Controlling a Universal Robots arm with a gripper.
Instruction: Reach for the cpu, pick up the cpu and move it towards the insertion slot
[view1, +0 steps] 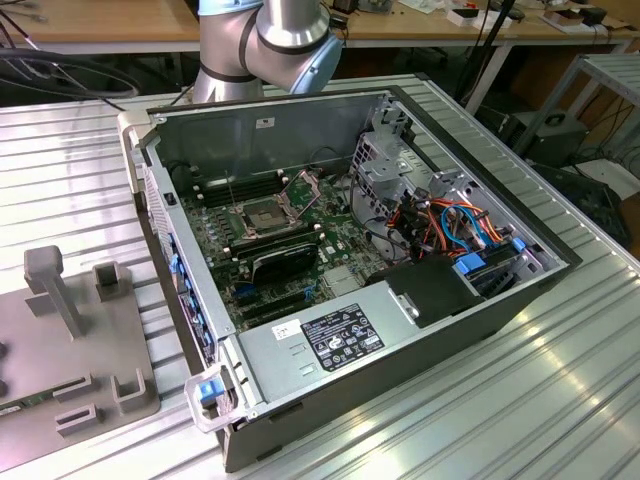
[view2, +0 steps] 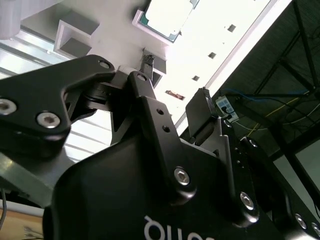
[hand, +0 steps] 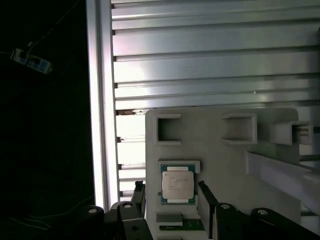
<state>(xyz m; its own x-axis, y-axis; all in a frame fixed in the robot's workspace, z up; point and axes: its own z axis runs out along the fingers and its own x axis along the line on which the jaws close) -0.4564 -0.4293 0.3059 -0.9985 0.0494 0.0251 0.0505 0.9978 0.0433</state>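
CPU (hand: 176, 184) was a small, thin, flat square chip with a pale silvery-beige metal face and a narrow green edge. It lay flat in a shallow framed recess of a pale grey fixture plate (hand: 225, 165) on the ribbed aluminium table (hand: 210, 55). The gripper (hand: 172, 189) hung just above it, jaws spread, with one black finger (hand: 140, 197) at either side of the chip and clear of it. In the exterior view the insertion slot (view1: 262, 215) sat on the green motherboard inside the open computer case (view1: 270, 130), its load plate raised.
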